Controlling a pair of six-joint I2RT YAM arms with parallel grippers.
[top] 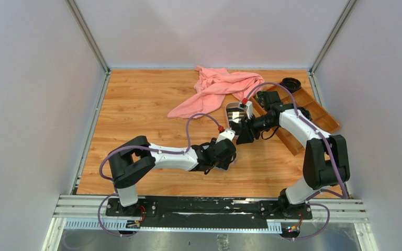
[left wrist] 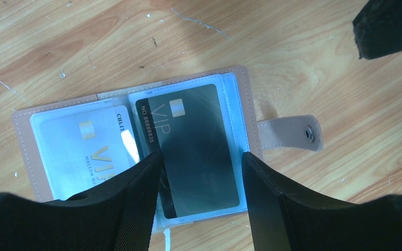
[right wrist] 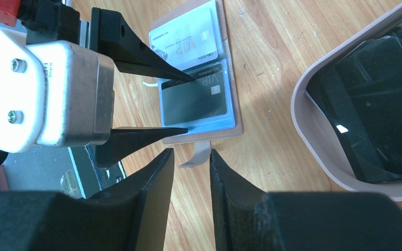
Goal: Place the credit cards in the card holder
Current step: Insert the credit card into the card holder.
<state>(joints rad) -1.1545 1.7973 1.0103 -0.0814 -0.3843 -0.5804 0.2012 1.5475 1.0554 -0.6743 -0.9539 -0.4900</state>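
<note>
The pinkish-tan card holder (left wrist: 248,99) lies open on the wood table, its snap tab (left wrist: 293,132) pointing right. A white card (left wrist: 84,149) sits in its left clear sleeve. A dark credit card (left wrist: 196,146) lies slightly skewed on the right sleeve; I cannot tell if it is fully inside. My left gripper (left wrist: 201,157) is open, one finger on each side of the dark card, just above it. My right gripper (right wrist: 191,152) is open by a narrow gap and empty, well above the table near the pink-rimmed tray. In the top view only my left gripper covers the holder.
An oval pink-rimmed tray (right wrist: 301,117) with more black cards (right wrist: 377,104) stands right beside the holder, and shows in the top view (top: 234,109). A pink cloth (top: 217,86) lies at the back. A brown compartment tray (top: 306,112) and a black round lid (top: 291,83) are at the right.
</note>
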